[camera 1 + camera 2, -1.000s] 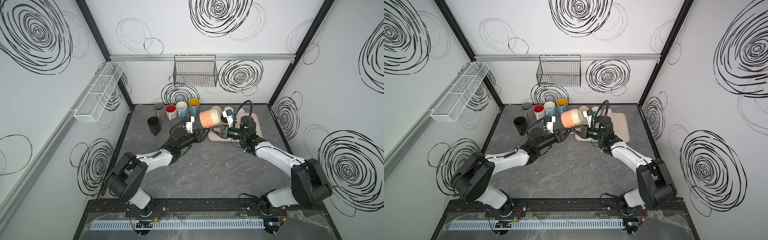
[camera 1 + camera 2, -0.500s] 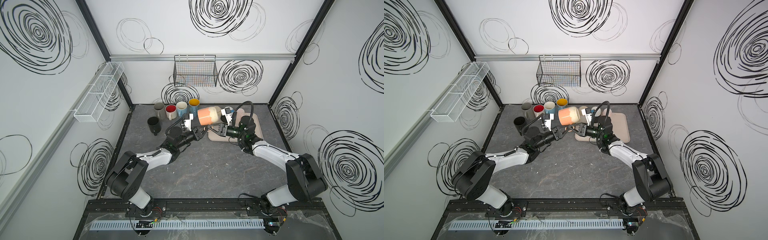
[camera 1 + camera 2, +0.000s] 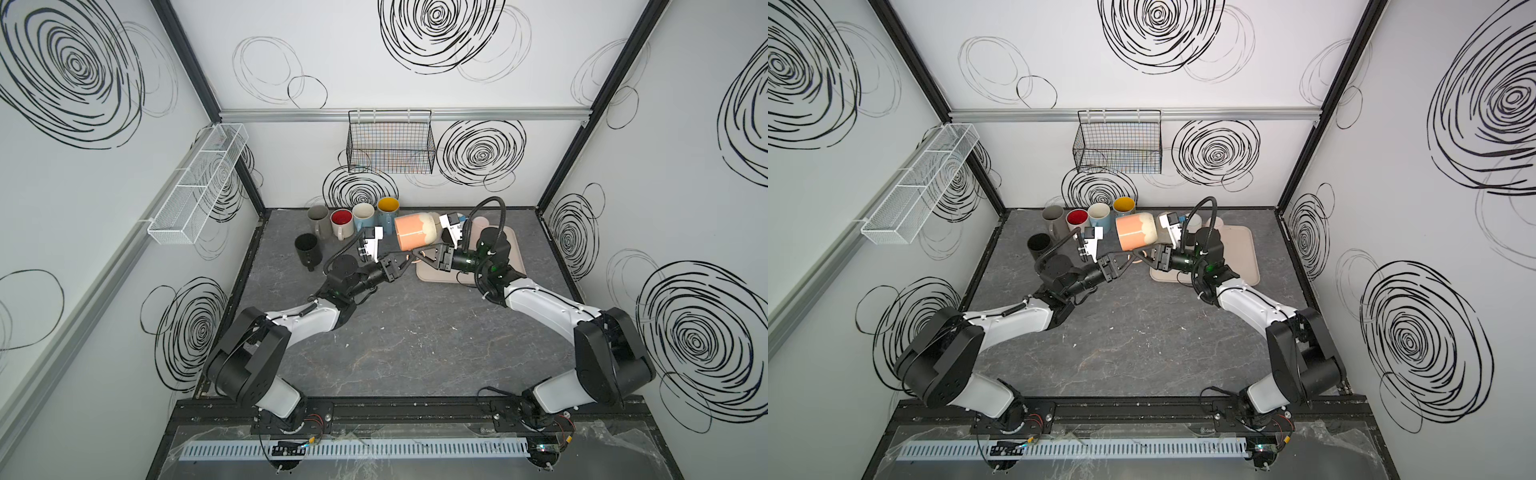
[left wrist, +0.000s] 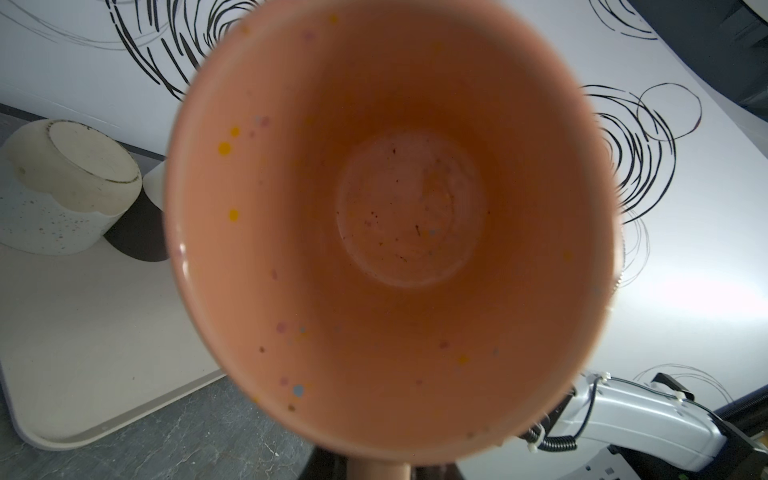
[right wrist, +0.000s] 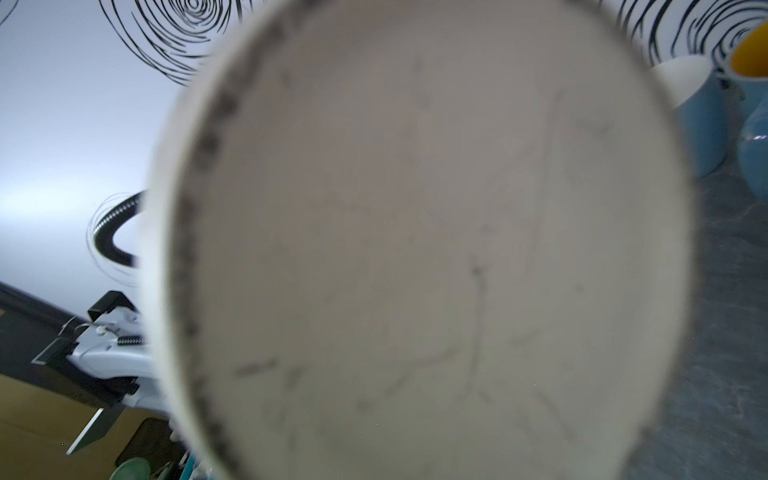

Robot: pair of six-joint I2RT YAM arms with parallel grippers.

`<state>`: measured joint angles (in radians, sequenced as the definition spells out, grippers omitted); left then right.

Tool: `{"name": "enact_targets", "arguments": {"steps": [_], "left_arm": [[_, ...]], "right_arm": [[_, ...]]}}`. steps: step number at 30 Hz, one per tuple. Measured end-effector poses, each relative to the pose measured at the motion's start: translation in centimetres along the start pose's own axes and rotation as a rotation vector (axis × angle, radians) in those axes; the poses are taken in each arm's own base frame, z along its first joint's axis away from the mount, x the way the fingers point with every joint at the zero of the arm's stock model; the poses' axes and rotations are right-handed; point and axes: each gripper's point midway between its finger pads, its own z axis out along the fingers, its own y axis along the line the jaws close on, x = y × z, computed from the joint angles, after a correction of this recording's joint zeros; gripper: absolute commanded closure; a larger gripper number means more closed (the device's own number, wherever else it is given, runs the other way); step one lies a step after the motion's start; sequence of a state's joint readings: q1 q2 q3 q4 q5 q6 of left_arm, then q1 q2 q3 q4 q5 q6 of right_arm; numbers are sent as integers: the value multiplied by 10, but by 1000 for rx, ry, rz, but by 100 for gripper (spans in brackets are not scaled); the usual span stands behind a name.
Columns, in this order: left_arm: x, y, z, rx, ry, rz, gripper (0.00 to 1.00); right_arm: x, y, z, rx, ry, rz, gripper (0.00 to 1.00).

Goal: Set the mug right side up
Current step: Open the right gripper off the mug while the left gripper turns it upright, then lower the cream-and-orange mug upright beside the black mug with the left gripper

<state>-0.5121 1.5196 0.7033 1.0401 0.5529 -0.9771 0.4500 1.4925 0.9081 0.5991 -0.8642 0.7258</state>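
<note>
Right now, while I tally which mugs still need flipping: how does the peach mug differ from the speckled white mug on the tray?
The peach mug is off the table on its side, mouth sideways; the speckled white mug sits base-up on the tray. The peach mug is orange-pink; the speckled white mug is pale with dark flecks. Both have a cream, scallop-edged base.

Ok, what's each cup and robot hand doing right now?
peach mug, in the air, on its side
left gripper, shut on the peach mug
right gripper, beside the peach mug, grip unclear
white speckled mug, upside down on tray
back-row mugs, upright
black mug, upright
</note>
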Motion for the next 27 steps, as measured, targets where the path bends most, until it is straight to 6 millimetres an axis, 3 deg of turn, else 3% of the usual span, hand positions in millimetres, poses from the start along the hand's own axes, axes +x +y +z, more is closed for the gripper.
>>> {"name": "enact_targets", "arguments": {"steps": [5, 10, 19, 27], "left_arm": [[-2, 7, -10, -24, -14, -4, 100], [-1, 29, -19, -111, -13, -19, 100], [6, 117, -65, -620, 117, 68, 100], [-18, 169, -107, -1062, 285, 266, 100]], "right_arm": [[0, -9, -3, 74, 0, -13, 55], [-2, -23, -8, 173, -15, -17, 53], [-9, -59, -29, 398, -39, -41, 53], [-8, -84, -47, 528, -26, -21, 53]]}}
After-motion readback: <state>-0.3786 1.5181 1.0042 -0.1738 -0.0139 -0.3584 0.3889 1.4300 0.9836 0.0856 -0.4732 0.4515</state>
